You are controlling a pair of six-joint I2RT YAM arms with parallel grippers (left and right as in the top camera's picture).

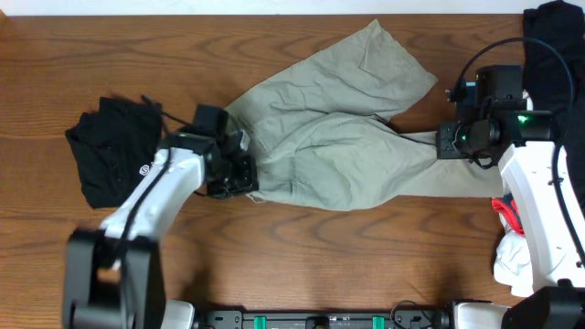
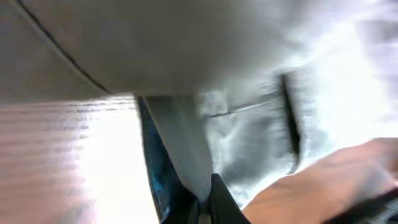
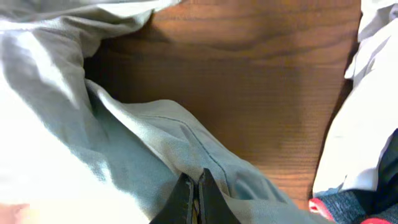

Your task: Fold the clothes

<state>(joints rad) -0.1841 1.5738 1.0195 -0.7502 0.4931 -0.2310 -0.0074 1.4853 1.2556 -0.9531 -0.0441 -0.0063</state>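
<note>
I see the wrinkled khaki-green fabric shorts spread across the middle of the brown wooden desk, one leg reaching far right. My left pincer is clenched on their left edge, and my right pincer is clenched on the stretched end of the near leg. A crumpled black fabric garment lies just left of the left pincer.

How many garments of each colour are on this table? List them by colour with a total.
Khaki-green: 1, the wrinkled khaki-green fabric shorts
Black: 2, the folded black fabric garment at left and the black fabric heap at right
White: 1, the crumpled white cloth
Red-grey: 1, the small red-grey cloth, partly hidden
Total: 5
</note>
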